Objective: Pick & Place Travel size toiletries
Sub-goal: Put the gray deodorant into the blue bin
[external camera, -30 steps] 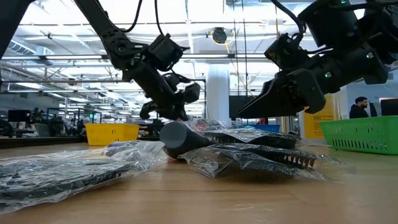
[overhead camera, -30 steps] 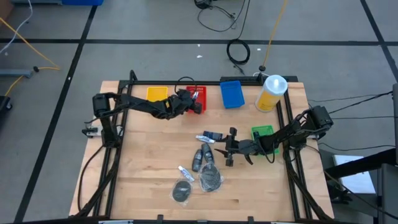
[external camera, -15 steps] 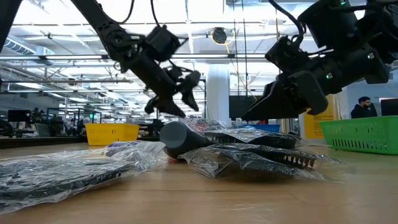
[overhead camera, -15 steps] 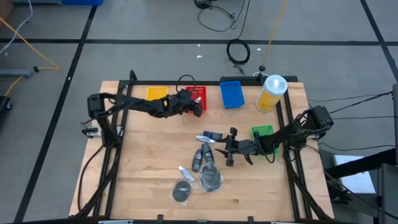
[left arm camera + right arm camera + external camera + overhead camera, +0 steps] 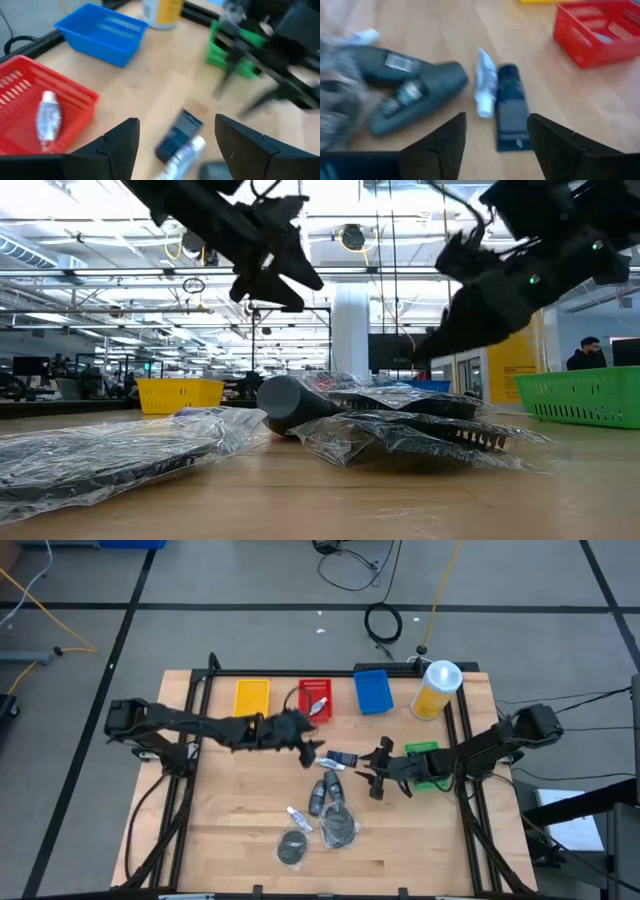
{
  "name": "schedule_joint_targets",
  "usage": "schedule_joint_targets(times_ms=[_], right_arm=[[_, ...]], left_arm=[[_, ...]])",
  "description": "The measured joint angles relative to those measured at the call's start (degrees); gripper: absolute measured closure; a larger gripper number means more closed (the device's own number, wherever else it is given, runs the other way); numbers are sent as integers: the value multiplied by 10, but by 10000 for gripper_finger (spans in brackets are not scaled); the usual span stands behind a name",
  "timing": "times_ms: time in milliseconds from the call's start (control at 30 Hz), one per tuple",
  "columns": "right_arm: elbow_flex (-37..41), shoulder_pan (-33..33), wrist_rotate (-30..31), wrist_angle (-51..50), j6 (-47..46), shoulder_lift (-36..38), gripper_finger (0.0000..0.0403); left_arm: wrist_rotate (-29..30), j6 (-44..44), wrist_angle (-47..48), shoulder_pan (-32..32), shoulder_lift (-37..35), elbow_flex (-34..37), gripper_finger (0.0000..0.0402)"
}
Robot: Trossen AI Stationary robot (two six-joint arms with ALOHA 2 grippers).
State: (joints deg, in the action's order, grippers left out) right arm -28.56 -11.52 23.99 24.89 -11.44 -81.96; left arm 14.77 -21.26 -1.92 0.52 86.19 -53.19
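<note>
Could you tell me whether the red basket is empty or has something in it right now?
Not empty: the left wrist view shows one small clear tube lying inside the red basket.

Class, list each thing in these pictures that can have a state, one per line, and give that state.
left gripper: open, empty, above the table near the red basket
right gripper: open, empty, beside the pile
red basket: holds one white tube
blue basket: nothing seen in it
dark flat packet: lying flat on the table
yellow bottle: upright, capped
round pucks: on the table, bagged
</note>
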Motion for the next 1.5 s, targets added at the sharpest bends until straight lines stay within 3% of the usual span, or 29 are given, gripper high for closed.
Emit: schedule_joint_targets(times_ms=[200, 333, 733, 900, 967, 1167, 1500], right_arm=[[0, 39, -2, -1, 4, -24, 151], [0, 56, -3, 11, 31, -25, 134], [0, 40, -140, 33, 68, -25, 133], [0, 0, -108, 58, 57, -34, 135], [-1, -8, -74, 91, 46, -49, 135], [-16, -8, -60, 214, -13, -122, 135], [-142, -31, 2, 93, -198, -215, 135]], left_arm=[[104, -12, -49, -97, 0, 14, 157], [164, -13, -135, -136, 0, 34, 156], [164, -11, -160, -148, 0, 58, 156], [163, 14, -144, -154, 0, 58, 156], [163, 19, -128, -153, 0, 58, 156], [163, 16, -98, -153, 0, 58, 156], [163, 16, -100, -146, 0, 58, 156]])
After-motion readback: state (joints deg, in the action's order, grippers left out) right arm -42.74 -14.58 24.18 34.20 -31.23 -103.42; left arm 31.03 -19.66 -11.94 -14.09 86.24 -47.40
